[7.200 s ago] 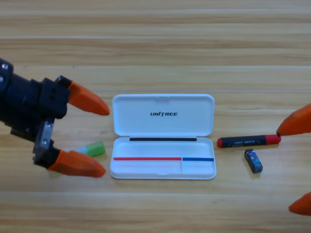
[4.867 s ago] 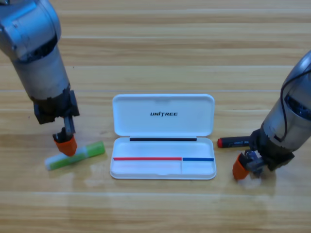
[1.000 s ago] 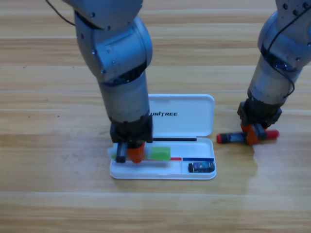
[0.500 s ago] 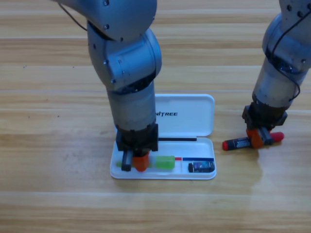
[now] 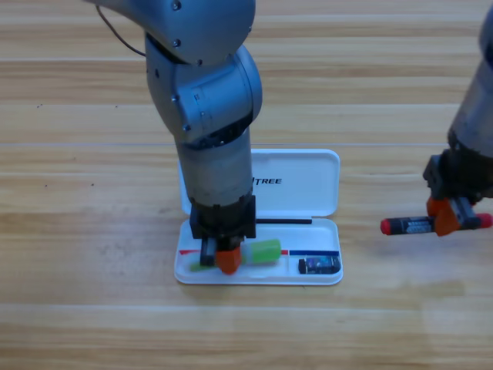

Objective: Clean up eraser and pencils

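The white case (image 5: pixel 304 193) lies open in the middle of the table. My left gripper (image 5: pixel 219 258) points down into its long lower compartment, shut on the light-green pencil (image 5: pixel 266 251), which sticks out on both sides of it. In the small compartment at the right lies the dark eraser (image 5: pixel 318 265). At the far right my right gripper (image 5: pixel 447 220) is shut on the middle of the red-and-black pencil (image 5: pixel 407 226), held level to the right of the case.
The left arm's grey body (image 5: pixel 208 100) stands over the case's left half and hides part of the lid. Bare wooden table (image 5: pixel 92 231) surrounds the case on all sides.
The left gripper has shifted slightly right in the case with the green pencil. The right gripper has carried the red-and-black pencil further right, away from the case.
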Controlling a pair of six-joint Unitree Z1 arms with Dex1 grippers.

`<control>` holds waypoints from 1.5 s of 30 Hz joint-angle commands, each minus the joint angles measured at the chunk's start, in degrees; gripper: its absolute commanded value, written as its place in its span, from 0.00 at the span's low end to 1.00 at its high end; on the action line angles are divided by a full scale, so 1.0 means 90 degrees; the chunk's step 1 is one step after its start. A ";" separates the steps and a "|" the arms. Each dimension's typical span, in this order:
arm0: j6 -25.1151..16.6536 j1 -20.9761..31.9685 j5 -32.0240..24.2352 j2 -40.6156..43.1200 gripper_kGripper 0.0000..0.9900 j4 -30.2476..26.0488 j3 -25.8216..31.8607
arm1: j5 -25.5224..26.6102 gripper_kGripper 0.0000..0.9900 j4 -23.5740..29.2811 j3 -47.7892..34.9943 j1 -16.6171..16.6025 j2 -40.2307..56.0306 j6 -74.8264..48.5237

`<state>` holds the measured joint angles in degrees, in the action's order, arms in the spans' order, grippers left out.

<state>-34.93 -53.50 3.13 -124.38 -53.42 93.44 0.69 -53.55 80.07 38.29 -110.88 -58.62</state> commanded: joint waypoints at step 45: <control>-0.1422 0.3346 -0.0865 0.3664 1.00 -0.1330 -0.1661 | -0.0214 0.00 -0.0427 0.3681 0.1996 -0.2885 0.1582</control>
<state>-47.80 -24.47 -3.77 -91.21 -66.53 80.37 -0.33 -56.72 112.57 53.13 -132.88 -45.44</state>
